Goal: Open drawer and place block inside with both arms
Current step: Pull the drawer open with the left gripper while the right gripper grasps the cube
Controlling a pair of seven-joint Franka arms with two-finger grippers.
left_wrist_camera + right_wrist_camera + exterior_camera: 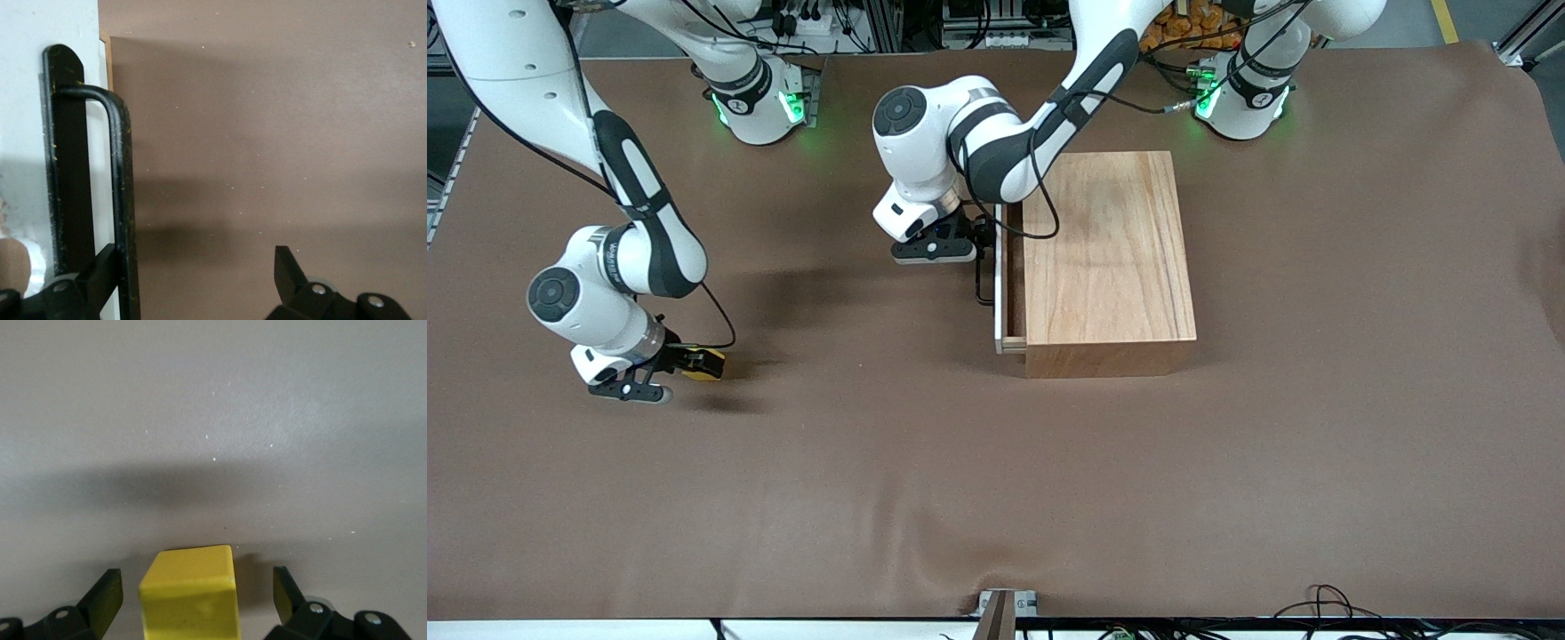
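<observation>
You are looking at the right claw (660, 373) sitting low at the brown cloth-covered worktop (996, 480), toward the right arm's end. Its two black fingers are standing wide apart, and the small bright yellow cube (189, 593) is lying between them on the worktop, with a clear gap on each side in the right wrist view, so neither finger is touching it. In the front view you are seeing only a sliver of that cube (704, 364) past the claw's body.

The left claw (967, 246) is reaching in at the front of the light wooden box (1107, 258), which is lying well apart from the cube, toward the left arm's end. Its fingers are spread too: one finger (100, 280) is sitting right against the black wire U-handle (120, 200) of the shallow wooden drawer with the white-edged front panel (1000, 284), while the other finger (290, 273) is standing away over bare cloth, so the handle is lying at one side of the claw's gap and is not clamped. The drawer is showing just a narrow opening between its panel and the box.
</observation>
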